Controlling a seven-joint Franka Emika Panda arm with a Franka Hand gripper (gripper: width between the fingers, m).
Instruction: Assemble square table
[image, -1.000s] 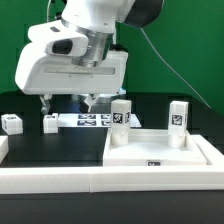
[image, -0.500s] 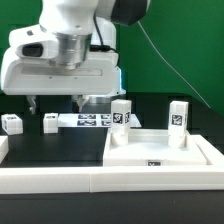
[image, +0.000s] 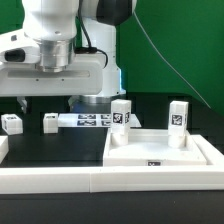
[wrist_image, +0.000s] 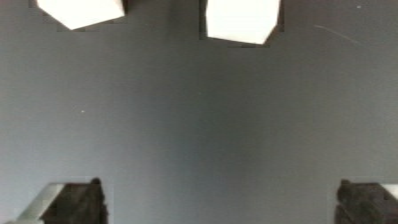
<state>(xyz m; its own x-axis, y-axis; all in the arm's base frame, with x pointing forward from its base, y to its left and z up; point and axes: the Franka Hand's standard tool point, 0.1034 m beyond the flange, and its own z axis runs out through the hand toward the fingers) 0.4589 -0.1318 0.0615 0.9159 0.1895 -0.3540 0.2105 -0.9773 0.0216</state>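
The square table's top (image: 160, 152), a white tray with a raised rim, lies at the front on the exterior view's right. Two white tagged legs (image: 121, 113) (image: 178, 115) stand upright at its far edge. Two more short legs (image: 12, 123) (image: 50, 122) lie on the black table on the exterior view's left. My gripper (image: 45, 103) hangs open over bare table near those two, touching nothing. In the wrist view two white legs (wrist_image: 80, 12) (wrist_image: 242, 20) show far ahead of the gripper (wrist_image: 221, 205). Its dark fingertips (wrist_image: 71, 202) stand wide apart with only bare table between them.
The marker board (image: 90, 120) lies flat behind the tray, between the left legs and the upright ones. A long white border rail (image: 50, 180) runs along the front edge. A green wall and a cable stand behind the arm.
The gripper has moved toward the exterior view's left, from over the marker board to over bare table near the two lying legs. It stays open. No part has moved.
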